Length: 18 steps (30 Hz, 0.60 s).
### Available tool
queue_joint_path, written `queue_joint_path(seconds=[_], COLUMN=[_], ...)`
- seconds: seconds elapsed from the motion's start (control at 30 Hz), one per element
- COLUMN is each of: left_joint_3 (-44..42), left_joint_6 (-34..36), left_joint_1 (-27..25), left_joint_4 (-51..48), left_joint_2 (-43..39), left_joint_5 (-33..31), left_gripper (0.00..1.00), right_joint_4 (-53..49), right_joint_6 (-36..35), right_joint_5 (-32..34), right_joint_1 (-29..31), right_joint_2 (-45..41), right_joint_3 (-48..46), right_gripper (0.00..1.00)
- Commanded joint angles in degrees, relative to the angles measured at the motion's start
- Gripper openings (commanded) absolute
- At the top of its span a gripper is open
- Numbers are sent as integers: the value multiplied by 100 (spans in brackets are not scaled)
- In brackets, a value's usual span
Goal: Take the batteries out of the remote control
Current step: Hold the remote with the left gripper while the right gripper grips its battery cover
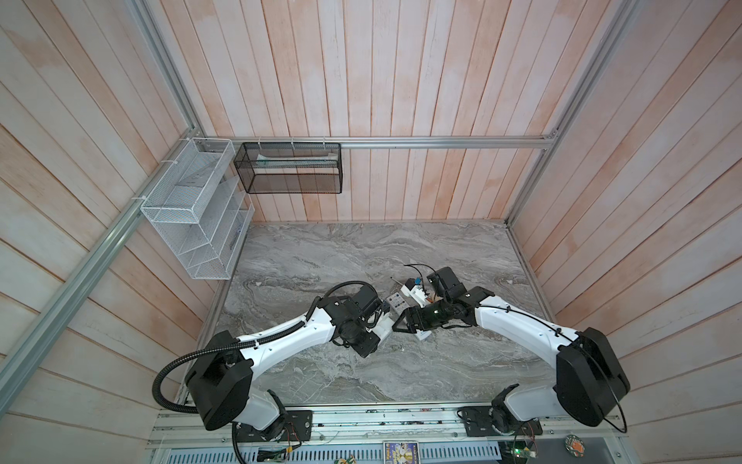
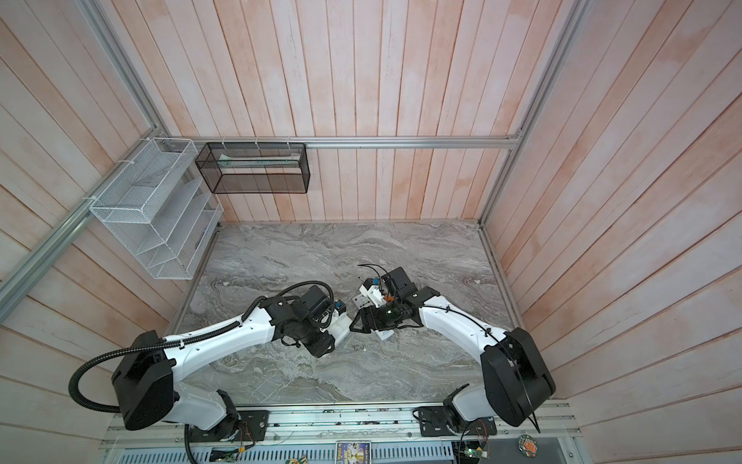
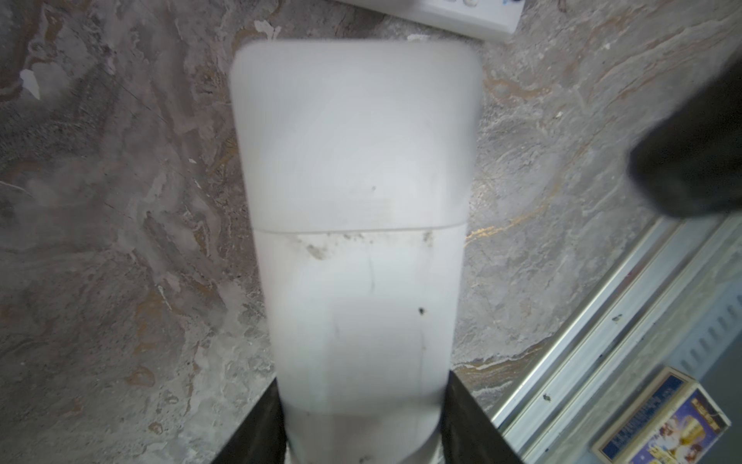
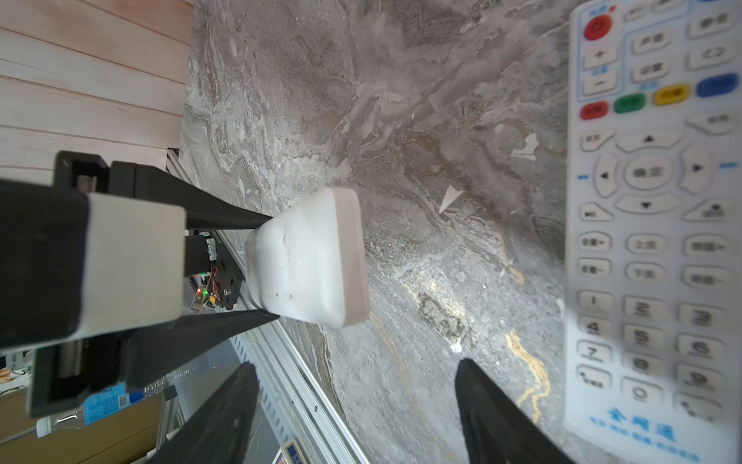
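My left gripper (image 3: 363, 385) is shut on a white remote control (image 3: 353, 180), one black finger on each long side. The remote's plain back faces the left wrist camera, with a seam across its width. In the right wrist view its end (image 4: 309, 257) sticks out between the left gripper's fingers, above the marble. My right gripper (image 4: 357, 401) is open with only tabletop between its fingers, and it points at that end. In both top views the two grippers (image 1: 386, 326) (image 1: 398, 322) meet tip to tip at mid table. The batteries are hidden.
A second white remote (image 4: 650, 225) lies buttons up beside my right gripper, partly under the right arm (image 1: 395, 299). A white wire rack (image 1: 192, 209) and a black mesh basket (image 1: 289, 168) hang on the walls. An aluminium rail (image 3: 602, 321) edges the table front.
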Motion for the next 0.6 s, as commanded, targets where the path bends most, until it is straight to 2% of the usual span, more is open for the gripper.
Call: queue_joint_path(seconds=[0.0,0.57], left_joint_3=[107,9], left_joint_6=[84,44], left_joint_1=[15,12], left_joint_4=[-29,43], left_joint_2=[-144,-330], left_joint_5=[126,191], left_gripper=[44,44], right_joint_4=[234,699], right_joint_6=[1,182], right_joint_5=[-170,-368], right_joint_1=[55,213], right_joint_2=[112,649], right_joint_3=[180,355], right_gripper=[76,58])
